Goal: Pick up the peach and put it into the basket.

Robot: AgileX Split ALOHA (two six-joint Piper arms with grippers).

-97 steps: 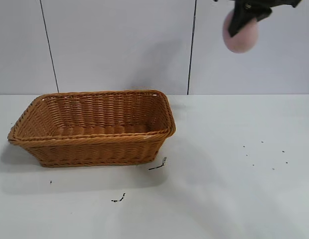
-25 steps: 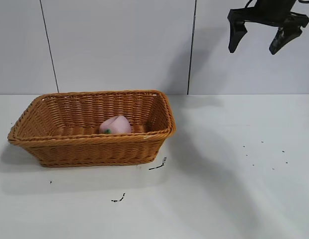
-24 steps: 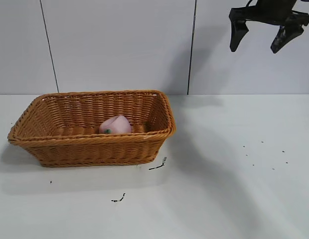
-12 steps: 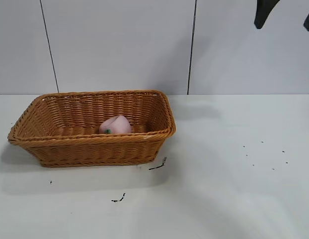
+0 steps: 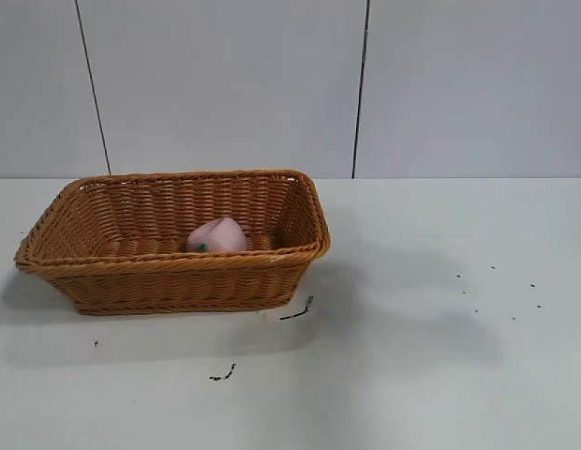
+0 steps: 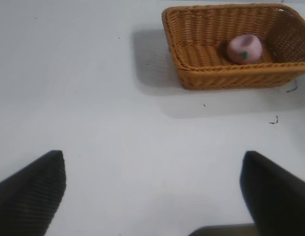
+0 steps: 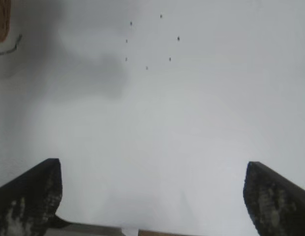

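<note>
table (image 5: 422,375) | peach (image 5: 216,235) in basket (image 5: 178,277) | wrist views: both grippers' fingers spread

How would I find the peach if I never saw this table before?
Look on the white table for the big brown woven basket. Inside it lies the peach, the only thing in there: small, round and pale pink with a tiny green mark.

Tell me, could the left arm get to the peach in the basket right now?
Probably yes. The left gripper is open over bare table, and the peach lies uncovered in the open-topped basket, with nothing between them.
</note>
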